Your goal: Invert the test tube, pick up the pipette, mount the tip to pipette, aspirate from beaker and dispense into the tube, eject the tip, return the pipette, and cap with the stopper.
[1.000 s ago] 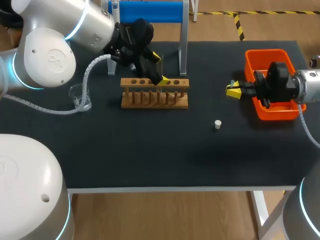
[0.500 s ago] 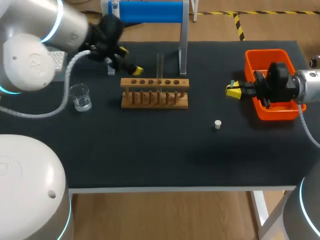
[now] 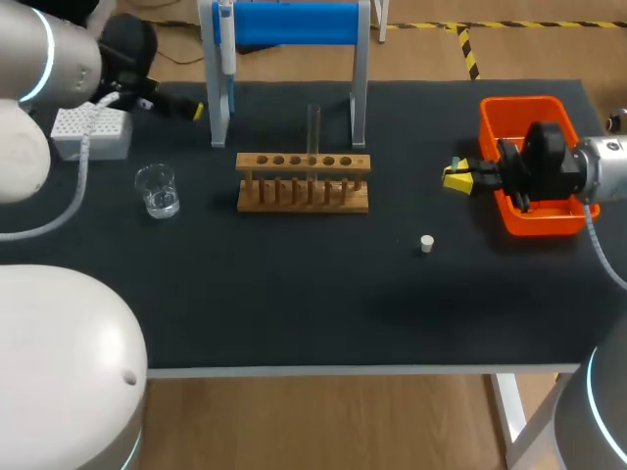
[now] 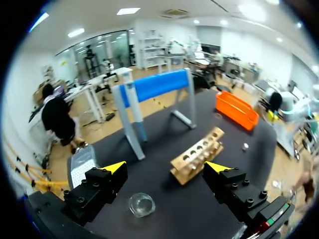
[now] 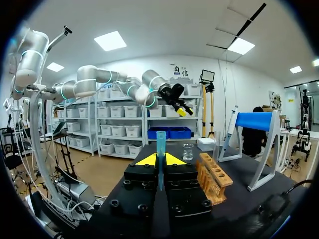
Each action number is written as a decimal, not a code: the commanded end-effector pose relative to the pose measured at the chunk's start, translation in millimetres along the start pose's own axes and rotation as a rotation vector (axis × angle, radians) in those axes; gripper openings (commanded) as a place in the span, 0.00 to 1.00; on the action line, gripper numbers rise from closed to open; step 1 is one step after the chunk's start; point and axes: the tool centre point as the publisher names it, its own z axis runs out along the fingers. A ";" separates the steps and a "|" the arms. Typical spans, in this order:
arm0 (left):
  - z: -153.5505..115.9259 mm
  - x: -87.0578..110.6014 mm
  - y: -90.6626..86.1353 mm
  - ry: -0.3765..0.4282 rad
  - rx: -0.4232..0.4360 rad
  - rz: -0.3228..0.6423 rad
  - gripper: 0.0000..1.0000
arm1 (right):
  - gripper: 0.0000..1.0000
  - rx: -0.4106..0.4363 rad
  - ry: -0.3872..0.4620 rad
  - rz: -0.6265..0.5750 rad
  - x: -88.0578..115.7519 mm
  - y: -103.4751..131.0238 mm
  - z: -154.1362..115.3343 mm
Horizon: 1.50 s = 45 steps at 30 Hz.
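Far left first: the left arm [image 3: 59, 49] is held up by the back corner of the desk [image 3: 294, 294], close to the white tip box [image 3: 93, 132]. The left jaws are spread wide apart, with nothing caught between them. In the left wrist view the glass beaker [image 4: 141, 204] is seen below the gap between the two fingers, and the wooden rack [image 4: 197, 154] lies ahead of them.

On to the middle: the test tube [image 3: 313, 125] is stood upright in one of the rack's middle holes. Which end is up cannot be told. Just behind the rack, the blue-topped stand [image 3: 294, 22] is planted on the desk. The pipette [image 3: 227, 39] is hung at the stand's left post, untouched. The beaker is set apart from the rack on its left, in front of the tip box.

Now the right side: the right arm [image 3: 602, 171] is held low over the orange bin [image 3: 519, 106], and part of the bin's inside is hidden by its black wrist. The right jaws are pointed toward the rack and are clamped together on a slim blue tip [image 5: 160, 144]. That tip is seen standing upright between the yellow ends.

The small white stopper [image 3: 426, 243] is left lying alone on the open desk, between rack and bin and nearer the front edge.
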 end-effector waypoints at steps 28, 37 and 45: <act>81.5 -23.9 -61.3 -0.429 0.249 -0.090 1.00 | 0.00 0.000 0.002 0.000 0.1 -0.3 -1.0; 94.6 -18.7 -83.3 -0.470 0.298 -0.083 1.00 | 0.00 0.000 0.002 0.000 0.1 -0.3 -1.0; 109.9 -20.6 -96.6 -0.491 0.320 -0.090 1.00 | 0.00 0.000 0.002 0.000 0.1 -0.3 -1.0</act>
